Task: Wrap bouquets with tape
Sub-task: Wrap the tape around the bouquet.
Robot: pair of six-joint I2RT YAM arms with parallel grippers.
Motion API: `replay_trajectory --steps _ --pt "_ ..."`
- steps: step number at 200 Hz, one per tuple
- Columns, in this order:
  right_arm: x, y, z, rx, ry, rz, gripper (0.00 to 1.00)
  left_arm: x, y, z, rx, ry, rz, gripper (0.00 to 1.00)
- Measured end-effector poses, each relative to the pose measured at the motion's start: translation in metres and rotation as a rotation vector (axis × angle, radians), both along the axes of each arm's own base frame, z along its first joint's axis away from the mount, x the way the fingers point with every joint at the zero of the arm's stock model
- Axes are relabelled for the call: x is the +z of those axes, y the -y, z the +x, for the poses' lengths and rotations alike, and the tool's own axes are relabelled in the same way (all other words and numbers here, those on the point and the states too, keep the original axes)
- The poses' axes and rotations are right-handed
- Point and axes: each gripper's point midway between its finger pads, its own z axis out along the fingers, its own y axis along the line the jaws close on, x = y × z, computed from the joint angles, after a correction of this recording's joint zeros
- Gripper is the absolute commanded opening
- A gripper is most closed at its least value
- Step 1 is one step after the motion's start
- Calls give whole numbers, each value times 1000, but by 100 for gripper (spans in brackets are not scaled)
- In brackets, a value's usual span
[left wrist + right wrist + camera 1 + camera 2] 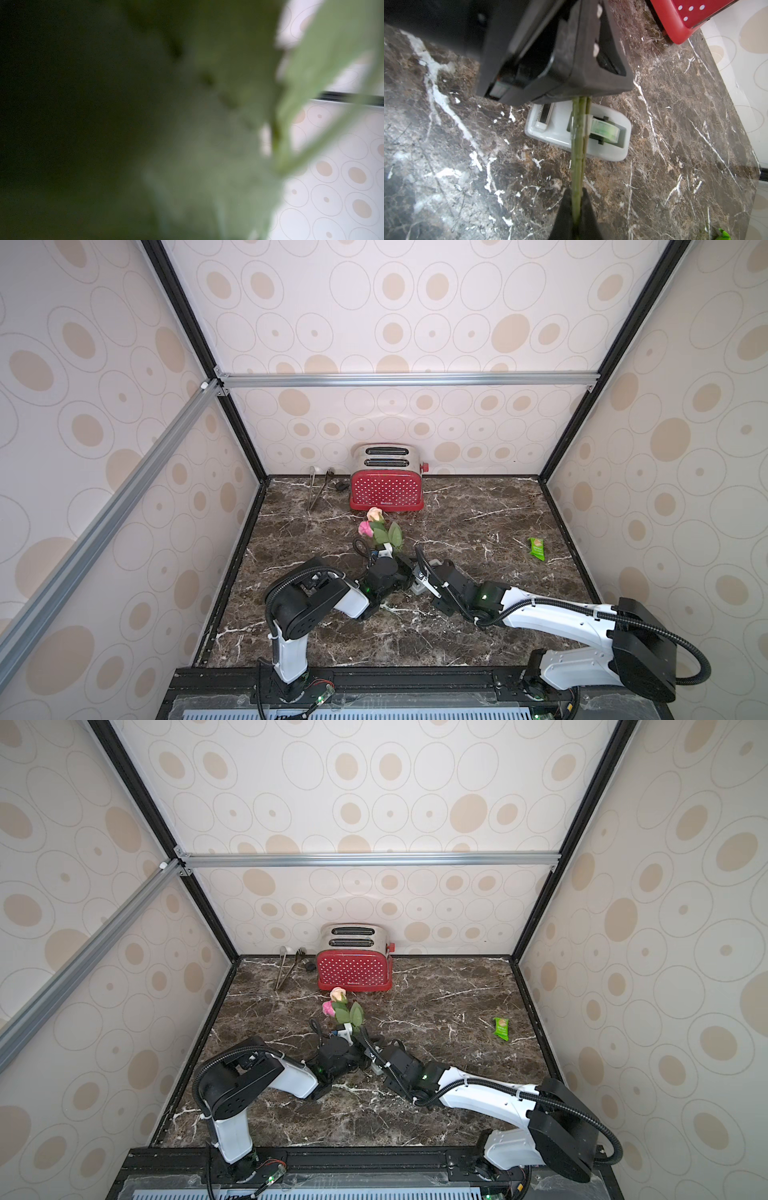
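Note:
The bouquets show in both top views as a peach rose (375,513), a pink rose (365,528) and green leaves (350,1013) lifted off the marble. In the right wrist view their thin green stems (578,158) run from my right gripper (576,204), shut on them, into my left gripper (581,95), also shut on them. A band of clear tape (586,122) sits around the stems. Below them lies the grey tape dispenser (556,133) with its greenish roll (604,131). Blurred leaves (228,124) fill the left wrist view and hide those jaws.
A red dotted toaster (386,489) stands against the back wall, with metal tongs (316,493) to its left. A small green snack packet (536,548) lies on the marble at the right. Patterned walls close in three sides.

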Motion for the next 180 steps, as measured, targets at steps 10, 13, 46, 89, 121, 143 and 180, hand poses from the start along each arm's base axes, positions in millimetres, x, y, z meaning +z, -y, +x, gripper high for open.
replay_trajectory --steps 10,13,46,89,121,143,180 --pt "0 0 0 -3 -1 3 10 0 0 0 1 -1 -2 0" --pt "0 0 0 -5 -3 5 13 0 0 0 1 -1 -2 0" --pt "1 -7 -5 -29 -52 72 56 -6 -3 -2 2 -4 17 0" --pt "14 -14 -10 -98 -270 348 64 -6 -5 -4 -10 27 41 0" --pt "29 -14 1 -194 -471 627 64 -3 -7 -4 -12 56 44 0" --pt "37 -21 7 -220 -614 795 62 -1 -6 -4 -15 71 47 0" --pt "25 -26 9 -265 -825 914 58 0 -6 -4 -18 83 51 0"
